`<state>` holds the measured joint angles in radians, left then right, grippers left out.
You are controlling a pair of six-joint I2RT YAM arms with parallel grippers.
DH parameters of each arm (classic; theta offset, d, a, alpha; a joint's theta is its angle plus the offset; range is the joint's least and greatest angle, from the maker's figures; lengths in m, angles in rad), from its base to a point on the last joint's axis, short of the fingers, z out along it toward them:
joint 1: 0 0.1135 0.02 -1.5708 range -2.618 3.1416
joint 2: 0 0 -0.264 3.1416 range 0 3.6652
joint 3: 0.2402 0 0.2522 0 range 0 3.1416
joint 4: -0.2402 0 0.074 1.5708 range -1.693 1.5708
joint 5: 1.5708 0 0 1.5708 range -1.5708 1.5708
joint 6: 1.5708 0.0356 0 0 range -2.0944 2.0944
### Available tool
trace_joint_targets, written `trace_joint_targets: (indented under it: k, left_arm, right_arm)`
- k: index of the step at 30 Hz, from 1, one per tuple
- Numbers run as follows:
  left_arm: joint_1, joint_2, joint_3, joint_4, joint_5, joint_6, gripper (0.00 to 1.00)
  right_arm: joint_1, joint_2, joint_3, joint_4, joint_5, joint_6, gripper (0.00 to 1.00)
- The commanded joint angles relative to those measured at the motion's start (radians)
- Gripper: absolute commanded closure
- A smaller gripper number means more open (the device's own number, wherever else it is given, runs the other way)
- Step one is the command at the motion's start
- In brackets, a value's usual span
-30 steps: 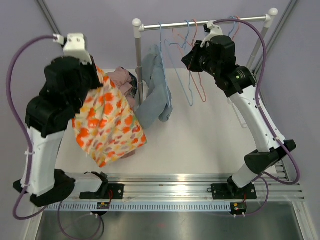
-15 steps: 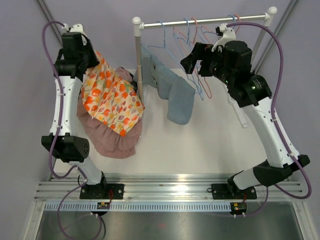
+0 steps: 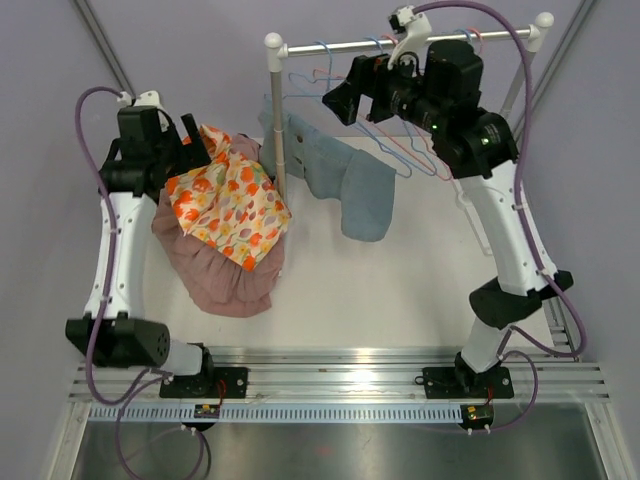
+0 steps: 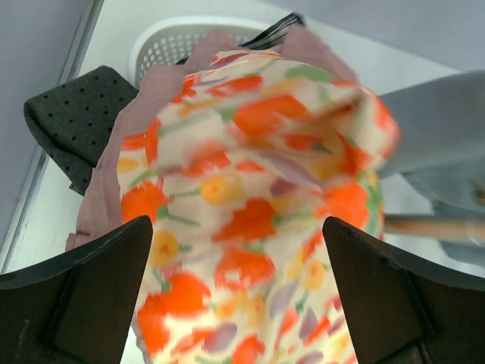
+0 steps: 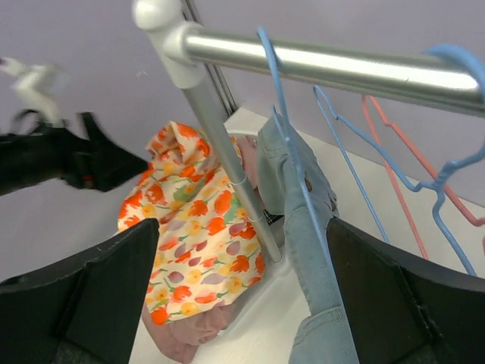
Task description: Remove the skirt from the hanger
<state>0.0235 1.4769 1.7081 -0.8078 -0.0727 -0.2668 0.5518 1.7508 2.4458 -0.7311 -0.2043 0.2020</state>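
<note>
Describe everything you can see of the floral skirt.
The floral skirt is thin-looking cream cloth printed with orange flowers and purple and green leaves. It lies crumpled, with no hanger showing on it, draped over a dusty pink garment left of the rack post. The open left tool hangs above it without gripping it.

Left gripper (image 4: pixel 236 227), right gripper (image 5: pixel 242 227): jaws apart.

Bright even light, soft wrist-view blur
</note>
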Motion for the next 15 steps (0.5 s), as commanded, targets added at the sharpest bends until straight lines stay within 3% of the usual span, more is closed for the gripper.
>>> trace_joint_targets:
  k: [1,6,9,10,11,13,14,15]
  left_arm:
    - [0.004,-0.174,-0.086,0.045,0.067,-0.002,0.01]
    - [0.000,-0.372,-0.255,0.065,0.131,-0.018,0.01]
    - [-0.002,-0.420,-0.283,0.058,0.163,-0.031,0.01]
    - [-0.007,-0.440,-0.291,0.052,0.171,-0.037,0.01]
    - [-0.007,-0.451,-0.297,0.056,0.186,-0.040,0.01]
    - [-0.016,-0.466,-0.330,0.082,0.237,-0.051,0.01]
    - [-0.043,-0.471,-0.347,0.132,0.254,-0.051,0.01]
    - [-0.062,-0.466,-0.366,0.157,0.286,-0.045,0.01]
  right_arm:
    - [0.002,0.076,0.041,-0.045,0.012,-0.075,0.01]
    - [0.002,0.153,0.039,-0.025,0.036,-0.090,0.01]
    - [0.002,0.168,0.009,-0.005,0.019,-0.070,0.02]
    - [0.002,0.165,-0.008,0.002,0.016,-0.066,0.12]
    - [0.003,0.155,-0.027,0.021,0.011,-0.061,0.31]
    - [0.002,0.139,-0.086,0.044,0.008,-0.049,0.73]
    - [0.003,0.122,-0.106,0.064,0.009,-0.043,1.00]
    - [0.003,0.113,-0.137,0.071,0.006,-0.036,1.00]
